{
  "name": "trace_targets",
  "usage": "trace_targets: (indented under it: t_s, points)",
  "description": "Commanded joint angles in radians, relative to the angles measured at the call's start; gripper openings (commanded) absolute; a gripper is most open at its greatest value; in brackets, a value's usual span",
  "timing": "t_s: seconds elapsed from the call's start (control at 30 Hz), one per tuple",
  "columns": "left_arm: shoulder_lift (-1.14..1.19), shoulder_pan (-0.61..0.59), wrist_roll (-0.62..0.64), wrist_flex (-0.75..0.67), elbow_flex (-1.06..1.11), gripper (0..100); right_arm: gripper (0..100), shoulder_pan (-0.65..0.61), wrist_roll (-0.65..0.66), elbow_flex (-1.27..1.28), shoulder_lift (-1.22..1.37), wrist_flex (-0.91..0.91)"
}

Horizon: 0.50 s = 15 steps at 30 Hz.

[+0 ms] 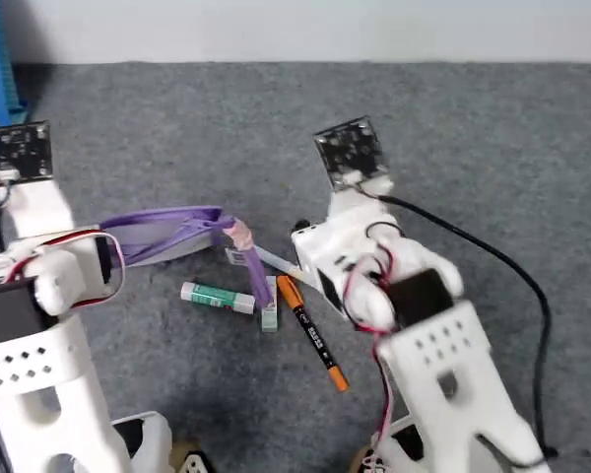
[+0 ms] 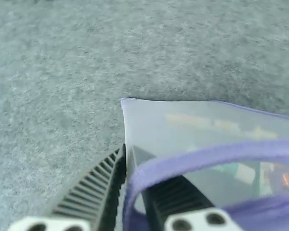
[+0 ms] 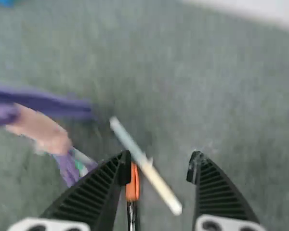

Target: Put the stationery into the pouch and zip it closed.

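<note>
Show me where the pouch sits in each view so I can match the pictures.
High view: pouch left of centre, left of the orange pen.
Left wrist view: pouch as a clear sheet, its corner in the left tool.
Right wrist view: pouch as a purple band beyond the orange pen.
Shared landmark: the orange pen, by the pouch's end.

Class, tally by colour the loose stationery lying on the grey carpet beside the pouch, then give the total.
Orange pen: 1
White pen: 1
Green-and-white stick: 1
Pale green piece, kind unclear: 1
Total: 4
</note>
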Motion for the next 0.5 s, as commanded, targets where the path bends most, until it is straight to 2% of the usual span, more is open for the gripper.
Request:
trace_targets:
  t_s: [0.0, 0.27, 0.47]
  points:
    - [-0.014, -0.051, 0.006, -0.005, -0.008, 1, 18.3, 0.007, -0.009, -0.057, 0.120, -0.001]
    - [-0.014, -0.137, -0.026, 0.002, -0.048, 1, 18.3, 0.005, 0.002, -0.058, 0.384, -0.140]
    - [-0.014, -0.144, -0.028, 0.002, -0.045, 1, 18.3, -0.022, 0.087, -0.060, 0.565, -0.321]
